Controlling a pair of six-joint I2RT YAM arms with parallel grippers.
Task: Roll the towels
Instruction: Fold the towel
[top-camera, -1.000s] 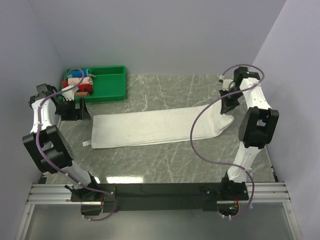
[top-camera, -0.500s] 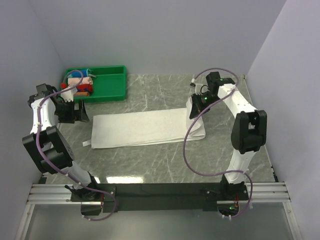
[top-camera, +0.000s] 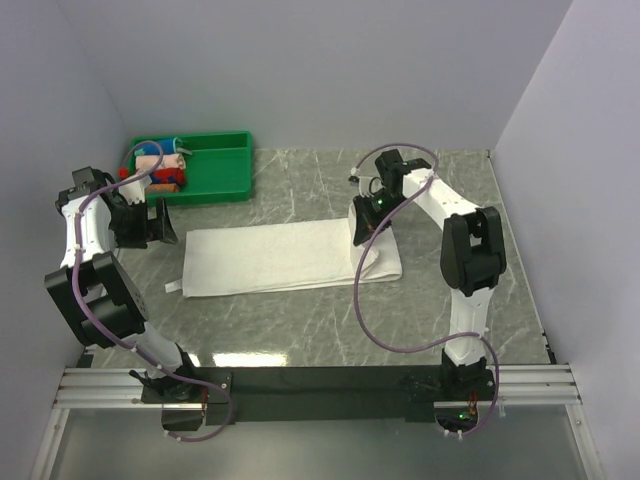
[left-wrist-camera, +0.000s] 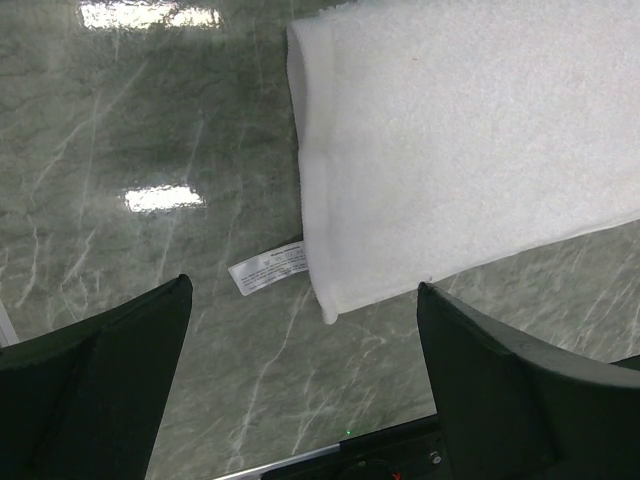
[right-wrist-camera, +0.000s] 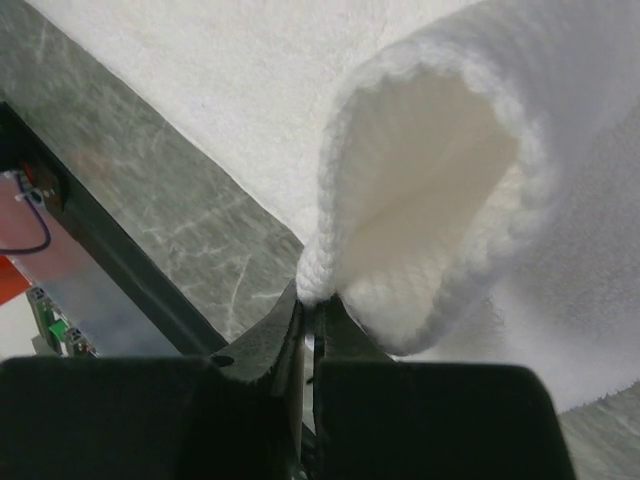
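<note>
The right wrist view alone shows the grip: the right hand (right-wrist-camera: 310, 318) is clenched on the hem of the white terry towel (right-wrist-camera: 420, 180), whose edge curls into an open loop above the fingertips. Only the left wrist view shows the print on a care label (left-wrist-camera: 268, 270) poking from under the towel's end, which lies in front of the wide-released left hand (left-wrist-camera: 305, 290) without touching it. From above, the towel stretches across the marble surface (top-camera: 300, 330), its right end folded back at the right hand. Beyond sits a green bin (top-camera: 215, 185) holding coloured cloths (top-camera: 165, 170).

The towel (top-camera: 270, 258) is soft, nubby white terry cloth. The surface (top-camera: 330, 330) looks like glossy veined stone. The green bin (top-camera: 215, 188) is smooth plastic.
</note>
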